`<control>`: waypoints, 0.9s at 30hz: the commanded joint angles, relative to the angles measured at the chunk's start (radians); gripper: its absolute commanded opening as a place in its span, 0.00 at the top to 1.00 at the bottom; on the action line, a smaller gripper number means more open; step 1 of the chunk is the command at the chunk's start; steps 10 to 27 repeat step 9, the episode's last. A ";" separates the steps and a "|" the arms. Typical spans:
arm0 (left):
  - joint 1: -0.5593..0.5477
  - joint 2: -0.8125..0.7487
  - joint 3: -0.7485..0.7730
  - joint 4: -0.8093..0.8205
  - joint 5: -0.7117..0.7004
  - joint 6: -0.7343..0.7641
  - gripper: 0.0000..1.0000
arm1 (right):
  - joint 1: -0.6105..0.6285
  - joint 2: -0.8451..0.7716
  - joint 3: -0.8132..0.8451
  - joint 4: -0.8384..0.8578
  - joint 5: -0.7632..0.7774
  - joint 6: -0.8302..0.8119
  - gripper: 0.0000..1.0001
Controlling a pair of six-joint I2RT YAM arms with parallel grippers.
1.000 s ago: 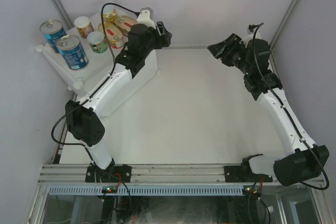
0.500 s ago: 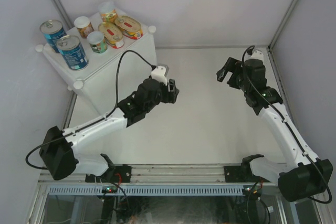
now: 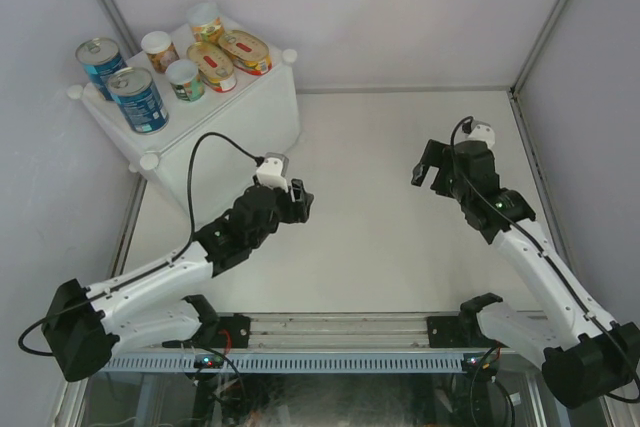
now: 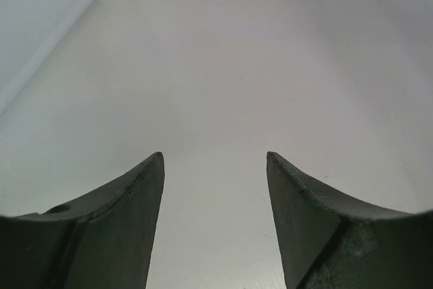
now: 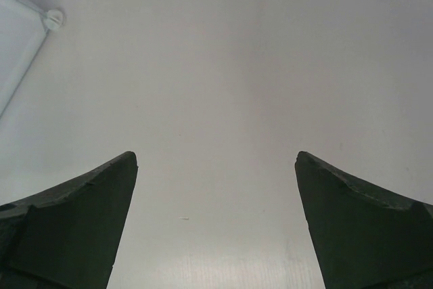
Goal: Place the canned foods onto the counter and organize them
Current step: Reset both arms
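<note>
Surroundings: the white bench (image 3: 380, 247) sits inside pale enclosure walls, with an aluminium rail (image 3: 340, 327) along its near edge where both arms are bolted. The left arm reaches diagonally toward the middle of the bench, a black cable (image 3: 196, 162) looping above it. I see its end near the front wall of the white cube box (image 3: 240, 122) but apart from it. The right arm stands on the right half, well apart from the box.

Left fingers (image 4: 122, 221): spread apart, with only bench surface showing between them. Right fingers (image 5: 74, 214): spread wider still, likewise over bench surface.

Box: translucent white, with round knobs at its corners, set in the far left corner of the bench. All the canned foods stand upright or lie flat on its top.

Count, seven cans:
- Two tall blue-labelled cans with silver tops (image 3: 99, 59) (image 3: 137, 97), at the left edge.
- Three small round cans (image 3: 159, 49) (image 3: 185, 78) (image 3: 206, 20).
- Two flat oval red-and-yellow tins (image 3: 211, 65) (image 3: 246, 50), side by side toward the right corner.
</note>
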 commanded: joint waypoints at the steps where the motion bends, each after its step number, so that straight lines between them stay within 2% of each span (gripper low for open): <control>1: -0.005 -0.053 -0.039 0.031 -0.029 -0.020 0.34 | 0.025 -0.051 -0.011 0.004 0.047 0.006 0.00; 9: -0.005 -0.099 -0.077 0.028 -0.040 -0.022 0.33 | 0.075 -0.080 -0.066 0.001 0.136 0.011 0.00; 27: -0.005 -0.099 -0.077 0.028 -0.040 -0.022 0.33 | 0.075 -0.080 -0.066 0.001 0.136 0.011 0.00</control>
